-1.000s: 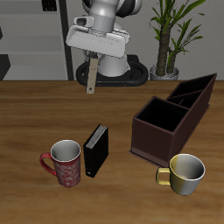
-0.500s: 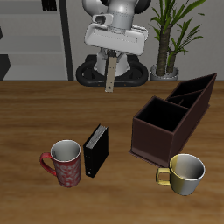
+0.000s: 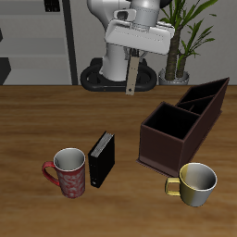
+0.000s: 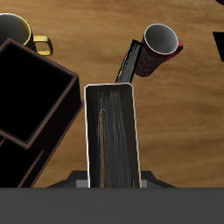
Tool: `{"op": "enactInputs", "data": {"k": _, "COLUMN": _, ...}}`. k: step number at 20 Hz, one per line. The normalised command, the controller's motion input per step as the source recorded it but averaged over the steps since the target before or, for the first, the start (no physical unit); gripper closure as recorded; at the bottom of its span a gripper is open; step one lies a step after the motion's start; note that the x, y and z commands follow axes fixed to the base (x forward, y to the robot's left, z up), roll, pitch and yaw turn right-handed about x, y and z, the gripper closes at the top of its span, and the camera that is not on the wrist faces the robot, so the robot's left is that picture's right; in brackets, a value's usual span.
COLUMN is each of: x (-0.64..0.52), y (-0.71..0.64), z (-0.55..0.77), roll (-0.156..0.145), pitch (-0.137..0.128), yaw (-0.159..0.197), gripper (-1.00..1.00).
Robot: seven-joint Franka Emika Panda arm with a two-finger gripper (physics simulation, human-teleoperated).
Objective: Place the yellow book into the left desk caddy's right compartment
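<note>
My gripper point(image 3: 132, 61) is shut on the yellow book point(image 3: 131, 77), a thin tan hardback that hangs upright below the fingers, high above the table's back part. In the wrist view the book point(image 4: 113, 136) fills the middle, with pale cover edges around dark grey pages. The left desk caddy point(image 3: 184, 123) is a dark maroon open-top box with inner dividers, standing on the table below and beside the book, nearer the front. It also shows in the wrist view point(image 4: 26, 105). The book is apart from the caddy.
A thick black book point(image 3: 101, 158) stands upright beside a red mug point(image 3: 68, 172) near the table's front edge. A yellow-cream mug point(image 3: 196, 183) stands in front of the caddy. A potted plant point(image 3: 180, 37) is behind the table.
My gripper has carried the yellow book sideways across the back of the table toward the caddy's side, at about the same height. Nothing on the table has moved.
</note>
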Motion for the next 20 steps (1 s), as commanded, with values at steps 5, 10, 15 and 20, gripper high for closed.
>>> {"op": "enactInputs", "data": {"k": 5, "x": 0.14, "y": 0.18, "z": 0.18, "roll": 0.002, "pitch": 0.008, "yaw": 0.0, "gripper": 1.0}}
{"op": "enactInputs", "data": {"k": 10, "x": 0.2, "y": 0.11, "z": 0.18, "roll": -0.003, "pitch": -0.004, "yaw": 0.006, "gripper": 1.0}}
{"op": "enactInputs", "data": {"k": 15, "x": 0.17, "y": 0.32, "z": 0.17, "roll": 0.043, "pitch": -0.009, "yaw": 0.005, "gripper": 1.0}}
{"op": "enactInputs", "data": {"k": 20, "x": 0.13, "y": 0.22, "z": 0.11, "roll": 0.035, "pitch": -0.016, "yaw": 0.002, "gripper": 1.0}}
